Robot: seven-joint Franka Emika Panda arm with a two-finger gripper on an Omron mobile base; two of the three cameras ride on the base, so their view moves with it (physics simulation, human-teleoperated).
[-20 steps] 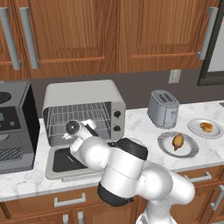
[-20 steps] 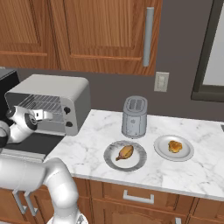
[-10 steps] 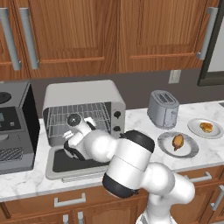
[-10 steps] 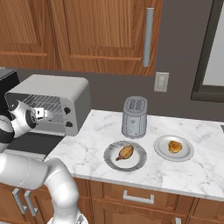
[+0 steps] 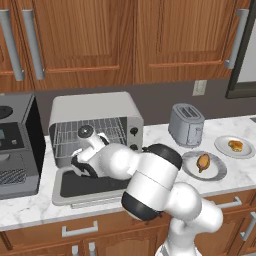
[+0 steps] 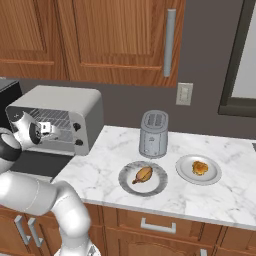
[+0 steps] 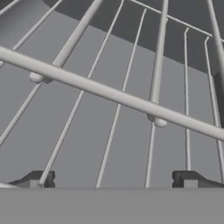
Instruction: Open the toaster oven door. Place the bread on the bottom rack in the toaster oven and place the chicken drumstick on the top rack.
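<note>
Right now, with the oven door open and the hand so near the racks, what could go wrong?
1. The open hand sits close against a wire rack; pulling out carelessly might snag it.
2. The toaster oven door lies flat under the arm, so a low swing may strike it.
3. The chicken drumstick and bread wait on plates near the toaster, which the arm might clip.
</note>
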